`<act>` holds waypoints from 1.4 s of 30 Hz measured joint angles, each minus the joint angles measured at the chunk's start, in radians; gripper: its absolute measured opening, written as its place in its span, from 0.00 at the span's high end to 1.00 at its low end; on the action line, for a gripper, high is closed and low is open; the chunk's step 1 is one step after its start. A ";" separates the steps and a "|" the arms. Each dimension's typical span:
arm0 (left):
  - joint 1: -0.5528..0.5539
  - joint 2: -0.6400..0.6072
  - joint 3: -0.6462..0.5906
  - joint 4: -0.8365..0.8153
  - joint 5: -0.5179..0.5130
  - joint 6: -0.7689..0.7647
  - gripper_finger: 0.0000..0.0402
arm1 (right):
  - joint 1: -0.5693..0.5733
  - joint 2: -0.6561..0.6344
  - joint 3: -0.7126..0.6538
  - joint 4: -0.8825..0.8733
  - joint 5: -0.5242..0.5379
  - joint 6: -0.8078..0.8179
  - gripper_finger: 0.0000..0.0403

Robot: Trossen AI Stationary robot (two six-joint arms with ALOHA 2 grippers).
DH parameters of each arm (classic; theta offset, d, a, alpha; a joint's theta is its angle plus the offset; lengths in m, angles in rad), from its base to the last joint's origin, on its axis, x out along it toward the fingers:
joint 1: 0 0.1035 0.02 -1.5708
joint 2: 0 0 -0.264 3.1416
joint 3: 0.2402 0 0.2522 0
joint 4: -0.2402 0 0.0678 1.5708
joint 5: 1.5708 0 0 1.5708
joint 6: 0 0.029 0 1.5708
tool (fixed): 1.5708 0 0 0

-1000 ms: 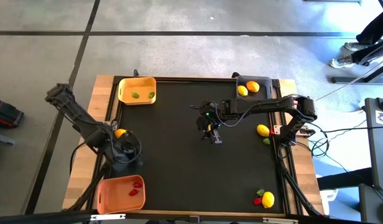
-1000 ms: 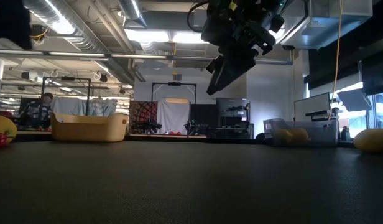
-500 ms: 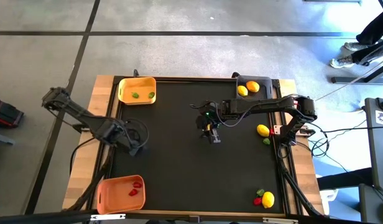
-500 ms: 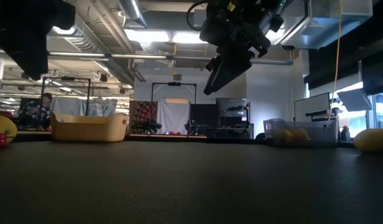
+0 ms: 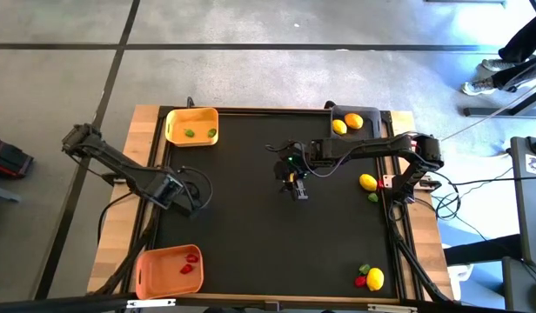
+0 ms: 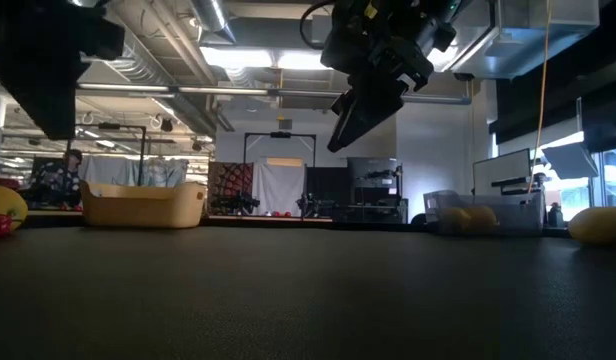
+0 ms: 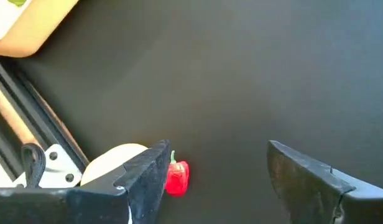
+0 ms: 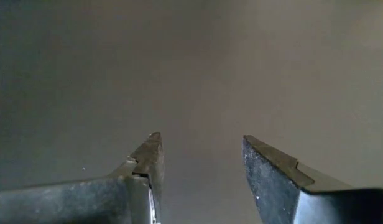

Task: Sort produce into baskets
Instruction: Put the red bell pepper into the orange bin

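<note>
My left gripper (image 5: 195, 203) hangs open and empty above the mat near the table's left edge. In the left wrist view, a small red piece (image 7: 176, 177) and a pale rounded fruit (image 7: 114, 163) lie on the mat beside its fingers (image 7: 216, 155). My arm hides both in the high view. My right gripper (image 5: 298, 189) hangs open and empty above the middle of the mat (image 8: 201, 146). The yellow basket (image 5: 191, 126) holds green pieces. The orange basket (image 5: 166, 270) holds red pieces. The dark grey basket (image 5: 359, 120) holds lemons.
A lemon (image 5: 368, 183) and a green piece (image 5: 373, 197) lie near the right edge. A lemon (image 5: 375, 278), a red piece (image 5: 360, 282) and a green piece (image 5: 365, 269) lie at the near right corner. A person's legs (image 5: 520, 52) show beyond the table's far right.
My left gripper has swung toward the table's far edge and a little to the right. It now covers the lemon and red piece that showed beside it in the high view, and it has come into the low view at the upper left.
</note>
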 joint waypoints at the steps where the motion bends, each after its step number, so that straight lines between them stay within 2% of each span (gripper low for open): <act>1: 0.000 0.015 0.000 -0.001 0.006 -0.003 0.35 | 0.000 0.000 0.000 0.000 0.000 0.000 0.58; 11: 0.000 0.180 0.000 -0.066 0.142 -0.013 0.37 | 0.000 0.000 0.000 0.001 0.000 0.000 0.58; 22: 0.000 0.297 0.000 -0.063 0.179 -0.034 0.37 | 0.000 0.000 0.000 0.003 0.000 0.008 0.58; 28: 0.000 0.330 -0.022 -0.041 0.183 -0.055 0.37 | 0.000 0.000 0.000 0.003 0.000 0.008 0.58; 32: 0.001 0.331 -0.077 0.025 0.235 -0.034 0.37 | 0.000 0.000 0.000 0.003 0.000 0.008 0.58; 42: 0.001 0.330 -0.130 0.076 0.245 -0.034 0.37 | 0.000 0.000 0.000 0.005 0.000 0.007 0.58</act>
